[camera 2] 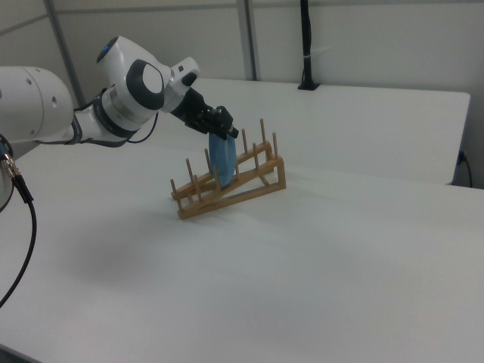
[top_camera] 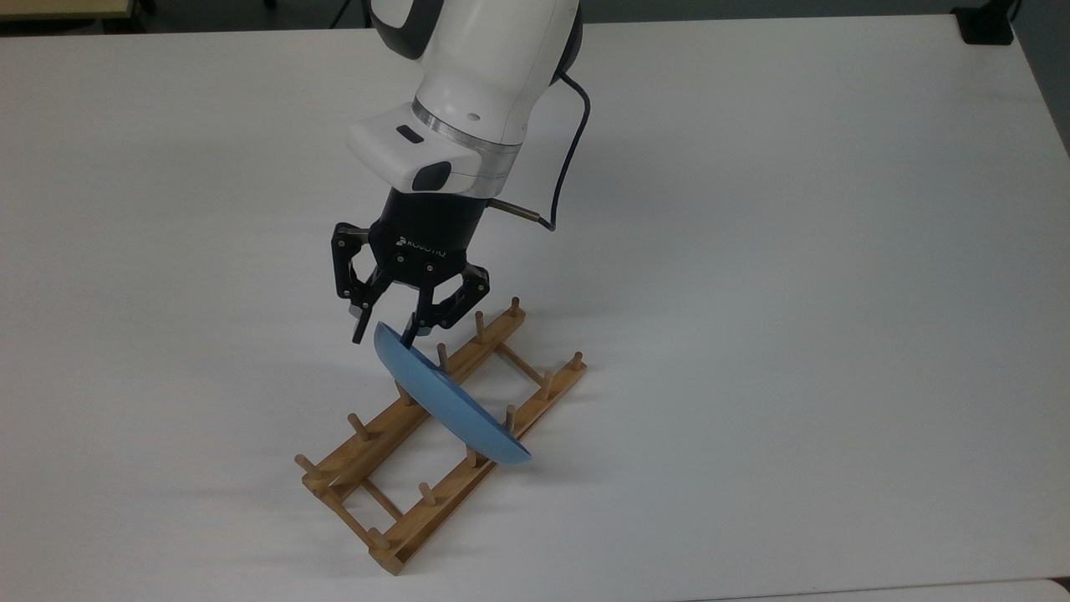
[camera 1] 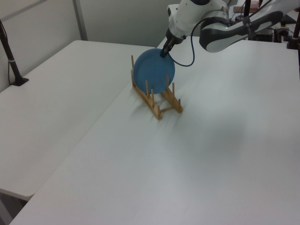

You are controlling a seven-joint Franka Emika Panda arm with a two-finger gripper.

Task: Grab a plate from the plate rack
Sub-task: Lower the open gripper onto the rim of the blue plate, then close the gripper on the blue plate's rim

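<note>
Standing on edge, one plate (top_camera: 451, 401), one plate rack (top_camera: 393, 535), twelve pegs
</note>
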